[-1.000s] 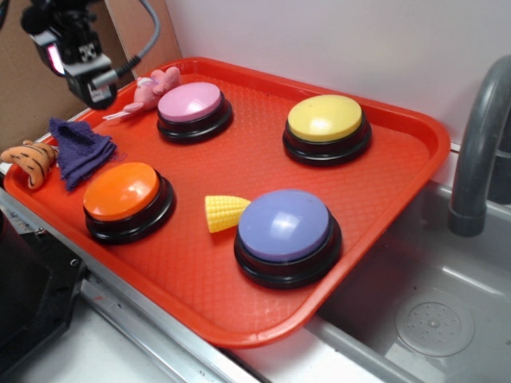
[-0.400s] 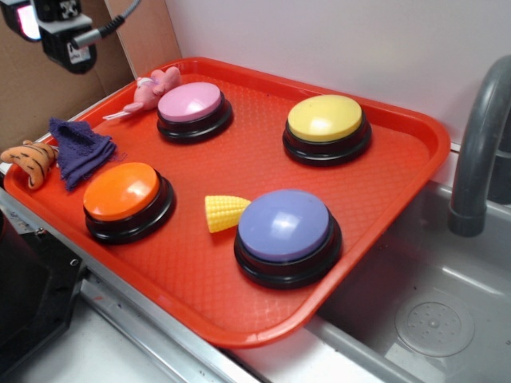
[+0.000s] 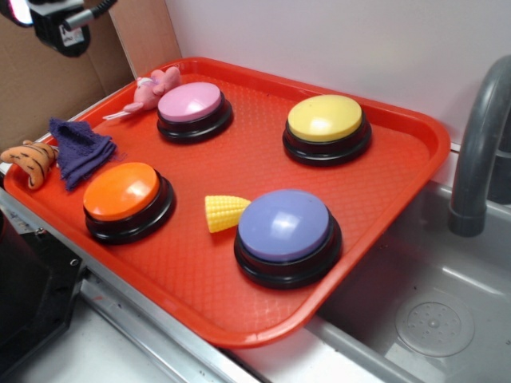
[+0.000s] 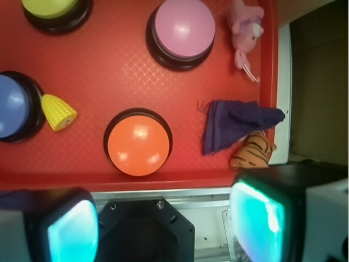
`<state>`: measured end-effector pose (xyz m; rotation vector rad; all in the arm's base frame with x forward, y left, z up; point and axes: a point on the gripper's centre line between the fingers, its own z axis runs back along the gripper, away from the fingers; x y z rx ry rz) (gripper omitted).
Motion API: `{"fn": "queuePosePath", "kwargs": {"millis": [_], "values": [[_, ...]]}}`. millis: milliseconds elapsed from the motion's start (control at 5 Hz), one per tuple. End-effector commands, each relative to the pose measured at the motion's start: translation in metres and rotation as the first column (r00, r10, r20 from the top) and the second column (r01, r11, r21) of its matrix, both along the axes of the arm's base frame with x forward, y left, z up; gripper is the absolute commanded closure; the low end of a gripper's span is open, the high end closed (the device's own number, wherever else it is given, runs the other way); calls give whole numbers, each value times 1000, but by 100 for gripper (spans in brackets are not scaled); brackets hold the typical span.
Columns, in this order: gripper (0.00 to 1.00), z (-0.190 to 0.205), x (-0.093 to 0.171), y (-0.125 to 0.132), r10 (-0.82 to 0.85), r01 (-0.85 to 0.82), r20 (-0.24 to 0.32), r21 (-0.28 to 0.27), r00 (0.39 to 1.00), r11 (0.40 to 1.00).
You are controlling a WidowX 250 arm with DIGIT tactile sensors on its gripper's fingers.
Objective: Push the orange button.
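Your gripper hangs high above the red tray's near-left edge, its two fingers spread wide with nothing between them. The orange button sits at the tray's near-left edge, beside the purple cloth and the yellow corn toy. In the exterior view only a sliver of the arm shows, seemingly well clear of the button

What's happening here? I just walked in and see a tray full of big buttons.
A robot arm is working over a red tray that holds four dome buttons and small toys. Its gripper hangs high above the tray's edge, holding nothing, jaws apart, just off the orange button. That button is untouched right now; a corn toy lies beside it.
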<state>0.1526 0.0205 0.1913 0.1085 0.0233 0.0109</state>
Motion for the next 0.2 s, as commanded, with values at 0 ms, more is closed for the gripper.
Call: {"fn": "queuePosePath", "kwargs": {"millis": [0], "values": [[0,14,1,3,-5,7,103,-17,995,1000]]}}
